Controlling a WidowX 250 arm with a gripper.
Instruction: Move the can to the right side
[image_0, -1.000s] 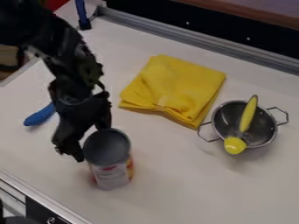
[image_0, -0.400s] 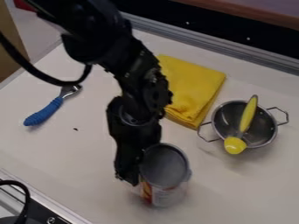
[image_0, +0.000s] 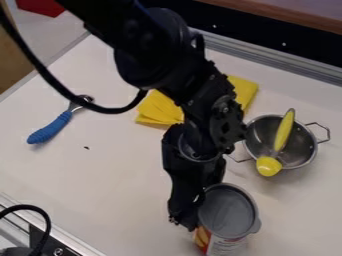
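Black all over, the arm comes in from the top edge and slants down across the middle of the view, with a dark cable looping beside it. Its gripper holds the tin can, closed on its side, one finger along the can's left and the other partly hidden behind it. The can is at the lower right of centre, by the bottom edge, its grey top facing up and its red, white and yellow label partly showing; its base is cut off.

Behind the arm, a yellow folded cloth is partly covered. To the right sits a small metal bowl with two wire handles, and a yellow-handled utensil rests in it, its rounded yellow end over the near rim. At the left, a blue-handled utensil with a metal head lies on the white table.
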